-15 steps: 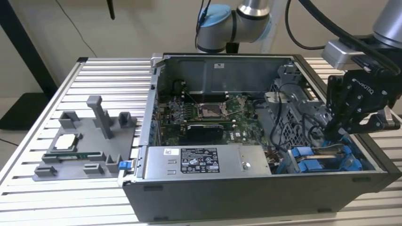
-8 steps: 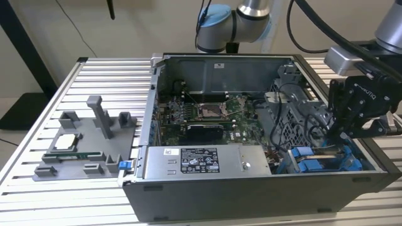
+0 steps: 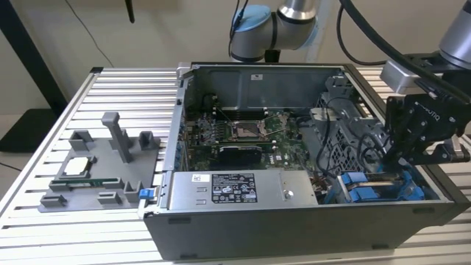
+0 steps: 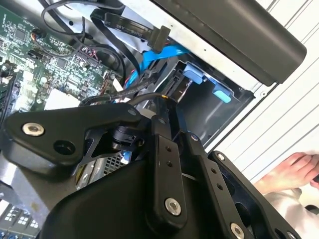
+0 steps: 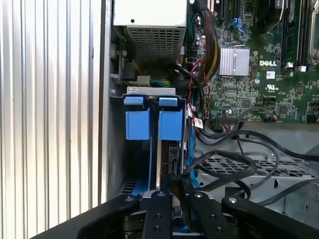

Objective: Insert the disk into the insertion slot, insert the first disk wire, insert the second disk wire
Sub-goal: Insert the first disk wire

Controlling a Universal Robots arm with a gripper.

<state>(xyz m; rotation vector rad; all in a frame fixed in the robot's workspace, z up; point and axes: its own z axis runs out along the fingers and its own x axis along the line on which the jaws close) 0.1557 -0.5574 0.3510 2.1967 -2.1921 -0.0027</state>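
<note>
- gripper [image 5: 175,188]: lowered into the corner of the open case, over the drive cage. its fingers [image 5: 160,214] are drawn close together and appear to pinch the end of a black disk wire [image 4: 139,92], though the contact itself is half hidden.
- disk [image 5: 172,154]: standing on edge in the insertion slot [image 5: 149,91], beside the blue carrier tabs [image 5: 137,124] and just ahead of the gripper's tips.
- loose flat connector [image 4: 160,36]: hanging unplugged above the cage.
- hazard: a skewed plug could jam against the disk's edge or bend its contacts, most likely if the wire twists in the grip.
- hazard: cable loops [image 5: 234,162] lie just beside the gripper and could snag a link.
- margins: the case wall [image 5: 107,129] is close on one side and the cables on the other, so the free room looks to be straight out of the case.
- person's hand [image 4: 294,172]: outside the case, near its outer wall.
</note>
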